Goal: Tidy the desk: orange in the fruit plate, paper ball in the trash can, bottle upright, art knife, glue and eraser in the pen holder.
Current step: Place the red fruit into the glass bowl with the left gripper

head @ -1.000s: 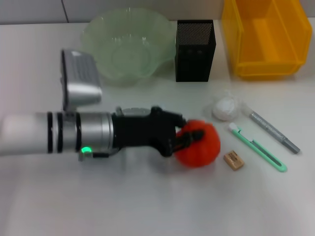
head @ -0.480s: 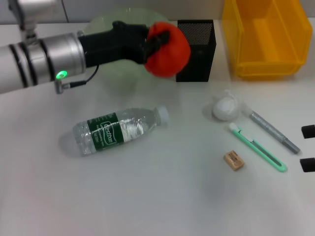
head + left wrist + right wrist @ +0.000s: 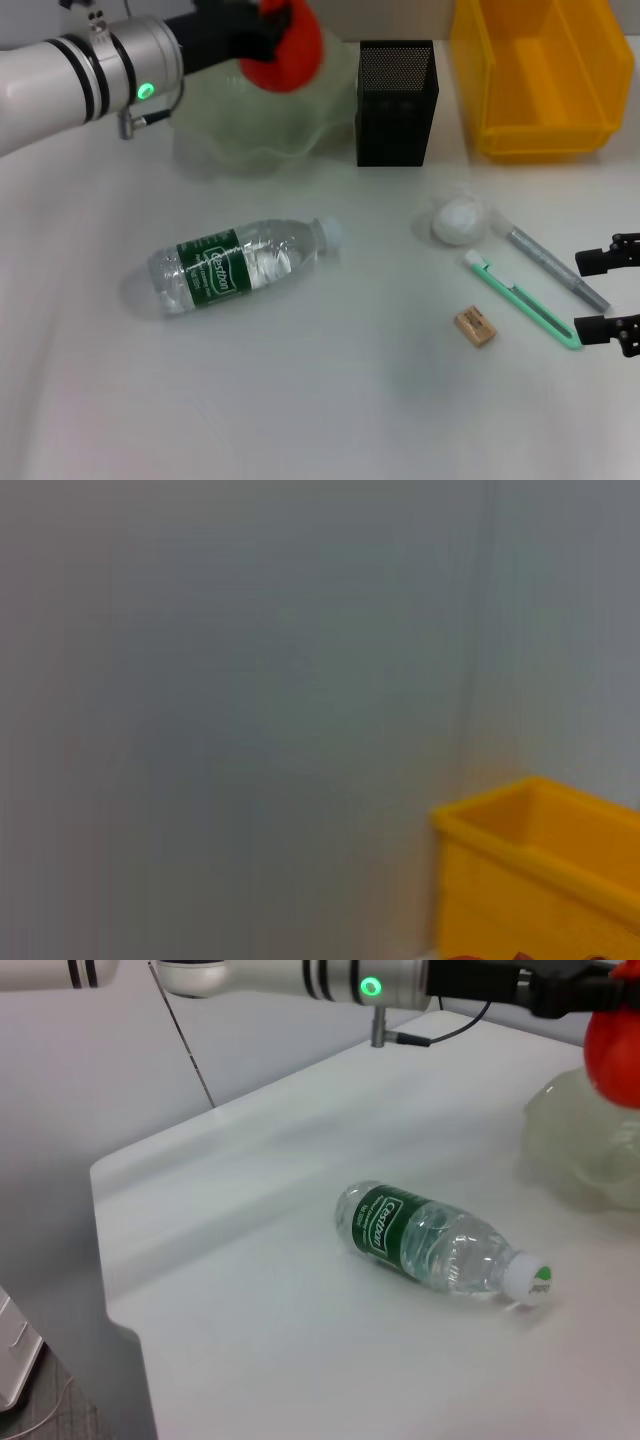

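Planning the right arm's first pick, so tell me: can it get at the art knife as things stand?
Probably yes: the right gripper sits open beside the art knife, nothing between them, though the glue lies close.

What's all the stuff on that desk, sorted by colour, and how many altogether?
Green: 3: fruit plate, bottle, art knife
Yellow: 1: trash can
Black: 1: pen holder
Orange-red: 1: orange
White: 1: paper ball
Grey: 1: glue
Tan: 1: eraser
Total: 9
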